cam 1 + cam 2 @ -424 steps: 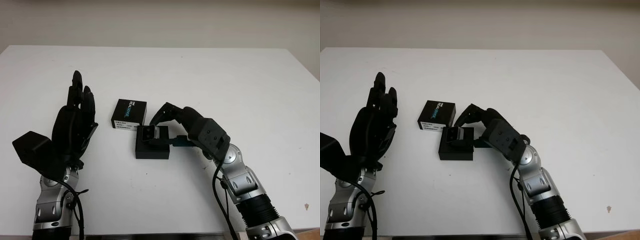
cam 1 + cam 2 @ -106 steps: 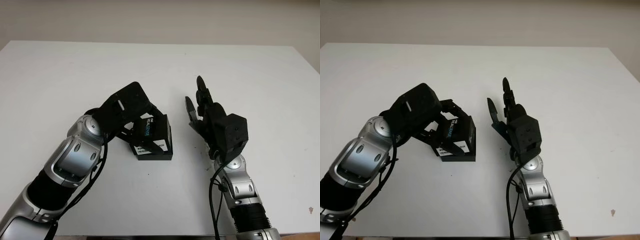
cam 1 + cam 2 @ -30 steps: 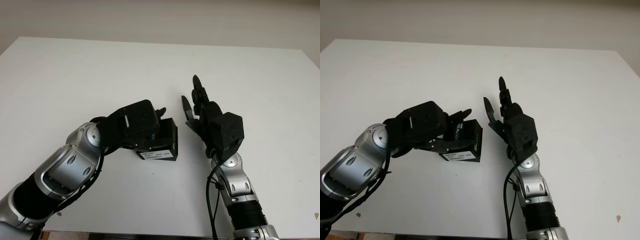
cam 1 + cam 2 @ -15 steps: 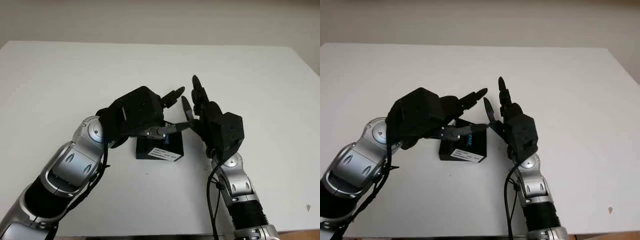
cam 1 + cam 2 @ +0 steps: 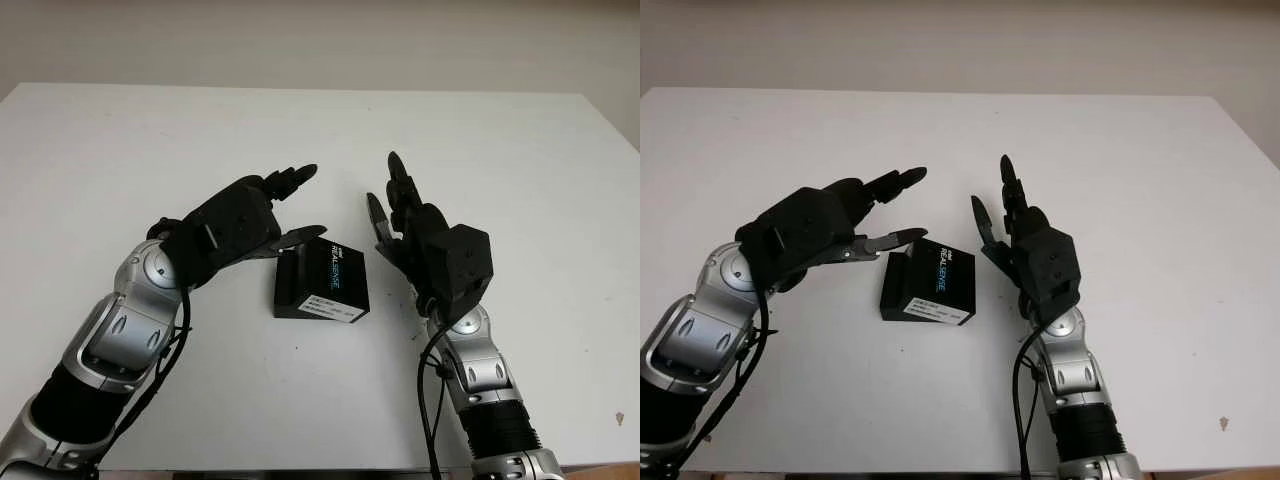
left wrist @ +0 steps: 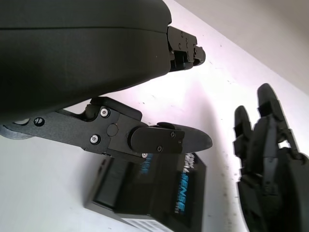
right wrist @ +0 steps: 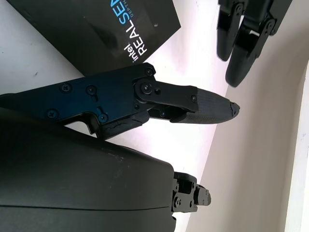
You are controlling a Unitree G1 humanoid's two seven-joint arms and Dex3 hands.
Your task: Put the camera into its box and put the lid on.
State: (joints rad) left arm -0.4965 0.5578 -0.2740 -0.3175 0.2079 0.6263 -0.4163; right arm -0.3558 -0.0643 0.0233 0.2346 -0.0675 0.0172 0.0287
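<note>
The black camera box (image 5: 289, 285) sits at the middle of the white table. Its lid (image 5: 335, 272), printed REALSENSE, lies on top, turned a little askew and shifted right, so a strip of the base shows on the left. The lid hides the inside of the box. My left hand (image 5: 305, 203) is open, just above and left of the box, not touching it. My right hand (image 5: 392, 200) is open and stands upright a short way to the right of the box. In the left wrist view the thumb (image 6: 159, 140) hangs over the lid (image 6: 183, 186).
The white table (image 5: 520, 160) stretches wide on all sides of the box. Its far edge meets a pale wall, and its right edge runs near the picture's right side.
My left hand has let go of the lid and drawn back up and to the left. The lid now lies on the box. The right hand has opened and moved up and away from the box.
</note>
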